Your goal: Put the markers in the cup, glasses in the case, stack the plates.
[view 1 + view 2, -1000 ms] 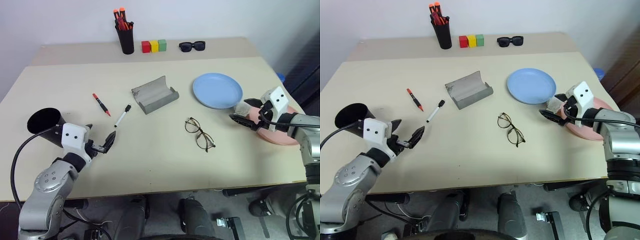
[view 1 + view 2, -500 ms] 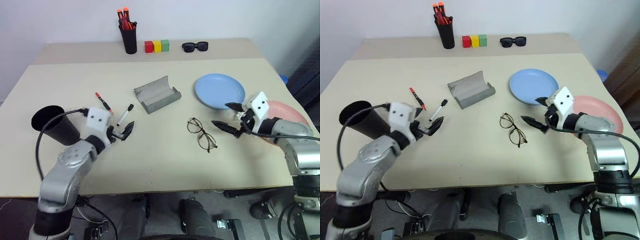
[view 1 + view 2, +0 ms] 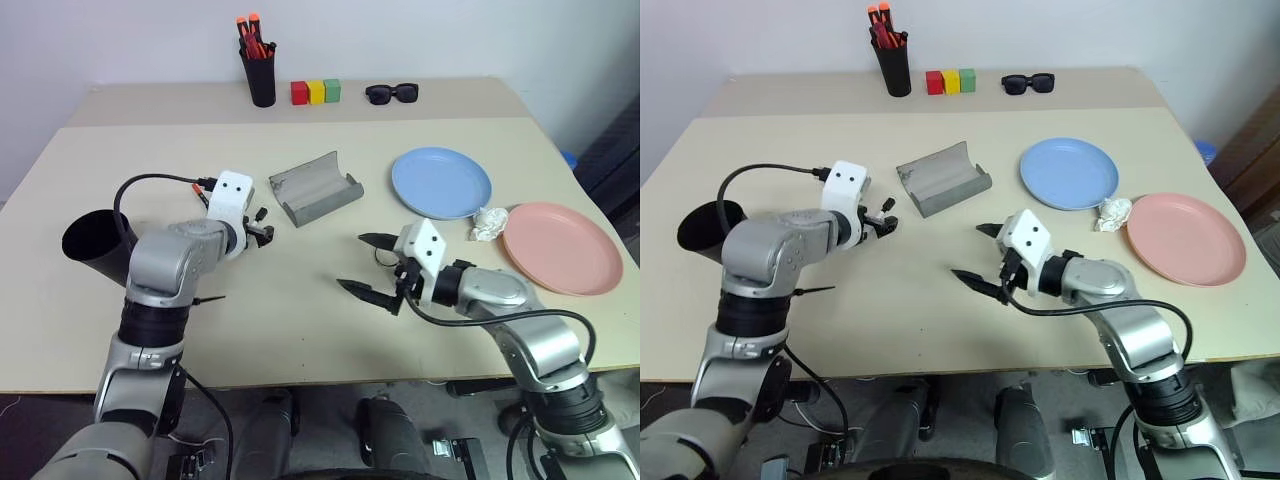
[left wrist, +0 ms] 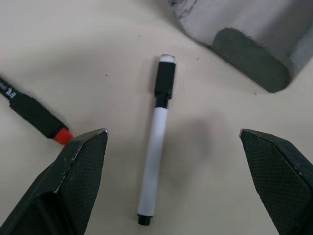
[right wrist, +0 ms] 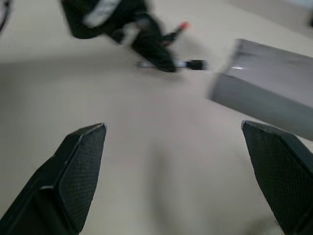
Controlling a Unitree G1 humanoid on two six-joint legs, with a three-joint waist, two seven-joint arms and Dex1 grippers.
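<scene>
The left gripper (image 4: 173,183), jaws spread wide, hangs over a slim white marker with a black cap (image 4: 155,142). To grasp well, it should probably descend centred on the barrel. The right gripper (image 3: 370,266) is open and empty too.

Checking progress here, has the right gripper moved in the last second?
Yes. The right gripper has swung left, from beside the blue plate to the table's middle, near the case; its fingers are open.

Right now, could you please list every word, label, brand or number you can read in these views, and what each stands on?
Red marker: small white print on its black barrel, too small and cut off to read.
White marker, case, cup, plates: no legible text.
</scene>
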